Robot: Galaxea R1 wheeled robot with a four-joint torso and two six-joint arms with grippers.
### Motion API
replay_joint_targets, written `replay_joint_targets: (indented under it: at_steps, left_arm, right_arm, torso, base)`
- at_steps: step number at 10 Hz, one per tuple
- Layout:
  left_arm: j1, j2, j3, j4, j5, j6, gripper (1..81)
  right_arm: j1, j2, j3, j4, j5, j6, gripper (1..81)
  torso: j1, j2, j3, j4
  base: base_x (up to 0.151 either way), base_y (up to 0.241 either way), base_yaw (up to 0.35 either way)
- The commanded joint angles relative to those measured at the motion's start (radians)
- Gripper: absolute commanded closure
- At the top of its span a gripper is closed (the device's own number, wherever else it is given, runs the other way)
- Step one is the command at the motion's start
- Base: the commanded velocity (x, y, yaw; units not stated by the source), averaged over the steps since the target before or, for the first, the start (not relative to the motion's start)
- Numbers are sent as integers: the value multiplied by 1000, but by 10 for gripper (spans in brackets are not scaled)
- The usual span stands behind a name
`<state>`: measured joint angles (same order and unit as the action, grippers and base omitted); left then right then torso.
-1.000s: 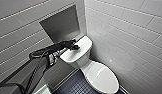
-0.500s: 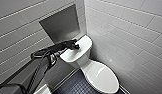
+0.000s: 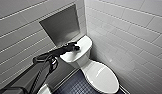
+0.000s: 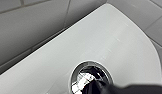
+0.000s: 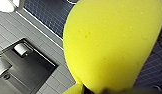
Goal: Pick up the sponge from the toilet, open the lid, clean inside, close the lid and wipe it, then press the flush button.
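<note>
Toilet standing in corner, tank under wall niche, lid lying down in front; left gripper sitting over flush button on tank; sponge hanging above floor.

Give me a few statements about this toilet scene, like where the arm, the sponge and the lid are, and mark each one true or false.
1. The lid is down over the bowl. True.
2. The left gripper is over the tank top, at the round chrome flush button. True.
3. The sponge lies on the tank top. False: the yellow sponge is right in front of the right wrist camera, up above the floor.
4. The floor is laid with white tiles. False: the floor has small dark blue tiles.
</note>
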<state>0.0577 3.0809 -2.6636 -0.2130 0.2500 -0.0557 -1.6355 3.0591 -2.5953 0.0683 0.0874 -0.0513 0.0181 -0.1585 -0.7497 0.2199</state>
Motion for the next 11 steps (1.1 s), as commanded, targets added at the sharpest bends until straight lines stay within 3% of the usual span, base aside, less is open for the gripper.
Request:
replay_joint_targets:
  at_steps: [1, 4, 6, 7, 11]
  left_arm:
    - [-20, 10, 13, 29, 176, 2, 811]
    - [-90, 3, 16, 14, 187, 1, 811]
    - [-204, -29, 34, -87, 291, 2, 811]
    - [-233, -53, 60, -121, 299, 1, 811]
    - [-290, -273, 358, -235, 315, -1, 811]
  right_arm:
    - [-63, 26, 29, -18, -97, -2, 811]
    - [-65, 29, 31, -22, -95, -5, 811]
    - [-64, 29, 31, -22, -95, -5, 811]
    - [-64, 29, 31, -22, -95, -5, 811]
    - [-56, 31, 32, -22, -95, -5, 811]
  torso:
    - [0, 0, 0, 0]
    - [0, 0, 0, 0]
    - [0, 0, 0, 0]
    - [0, 0, 0, 0]
    - [0, 0, 0, 0]
  base:
    - [0, 0, 0]
    - [0, 0, 0]
    - [0, 0, 0]
    - [0, 0, 0]
    - [0, 0, 0]
